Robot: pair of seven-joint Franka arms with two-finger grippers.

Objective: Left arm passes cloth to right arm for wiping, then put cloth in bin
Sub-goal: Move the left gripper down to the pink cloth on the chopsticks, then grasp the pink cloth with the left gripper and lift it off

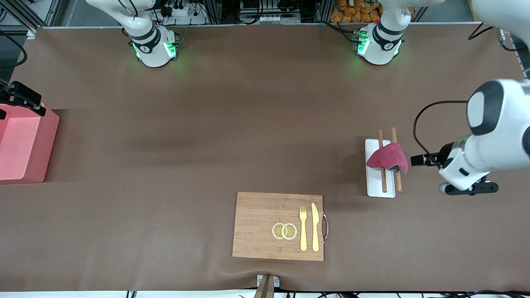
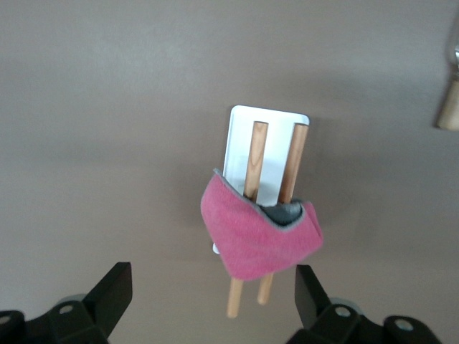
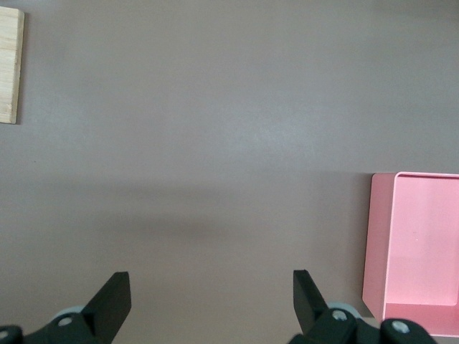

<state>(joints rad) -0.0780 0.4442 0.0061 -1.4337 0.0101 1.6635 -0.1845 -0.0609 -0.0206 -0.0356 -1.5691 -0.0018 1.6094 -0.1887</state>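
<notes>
You're at step 1 — the pickup. The cloth [image 1: 387,159] lies draped over 2 wooden sticks [image 1: 382,165] on the white tray [image 1: 377,186], right of frame centre. Your left claw [image 2: 211,301] hangs wide beside it, empty; the right claw [image 3: 211,301] waits, wide, by the bin [image 1: 25,145] at the left edge. Next: lower and pinch the fabric alone.

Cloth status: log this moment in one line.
cloth: on chopsticks | left gripper: open, near | right gripper: open | bin: empty

The right gripper [image 3: 208,304] hangs wide open over brown table [image 3: 215,143] beside the bin [image 3: 419,251].
</notes>
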